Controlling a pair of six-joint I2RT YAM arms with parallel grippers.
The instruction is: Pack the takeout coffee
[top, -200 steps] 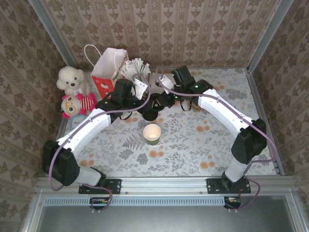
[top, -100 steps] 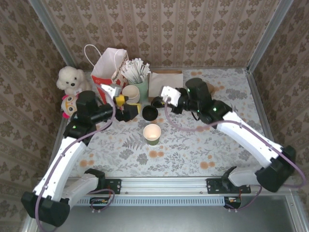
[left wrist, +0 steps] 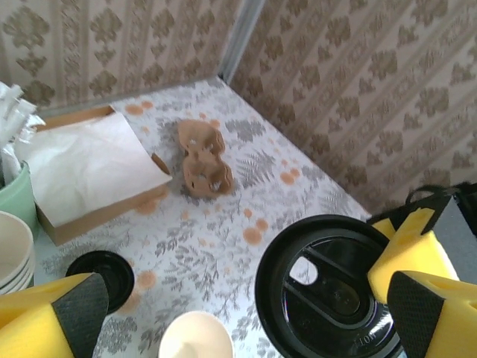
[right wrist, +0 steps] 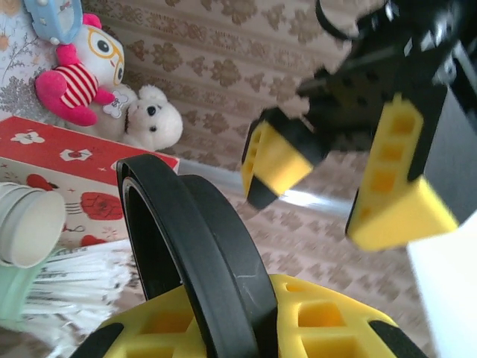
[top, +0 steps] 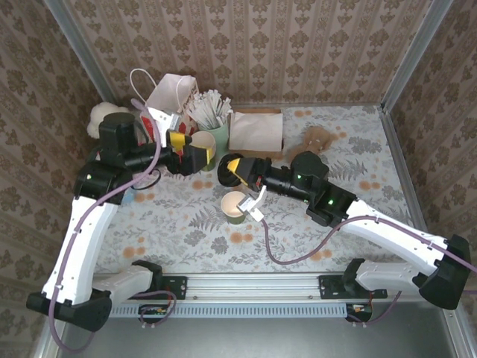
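Observation:
A single small green paper cup (top: 235, 206) with a pale inside stands upright on the flowered table (top: 298, 224); its rim also shows in the left wrist view as the cup (left wrist: 195, 339). My right gripper (top: 232, 170) hovers just behind and above it, shut on a round black plastic lid (left wrist: 335, 291) held on edge. In the right wrist view that lid (right wrist: 194, 246) stands between the yellow fingers of the right gripper (right wrist: 223, 317). My left gripper (top: 195, 151) hangs open to the left, facing the lid, with nothing between its fingers (right wrist: 276, 160).
A second black lid (left wrist: 104, 274) lies on the table. A stack of cups (left wrist: 11, 250), a green holder of wrapped sticks (top: 212, 112), a red-and-white bag (top: 168, 101), a box of white paper (top: 257, 130), a brown cardboard cup carrier and plush toys (right wrist: 153, 119) line the back.
The right arm has swung toward the near side, bringing its gripper and lid left to just behind the cup. The left gripper has risen and now sits above the stack of cups, open.

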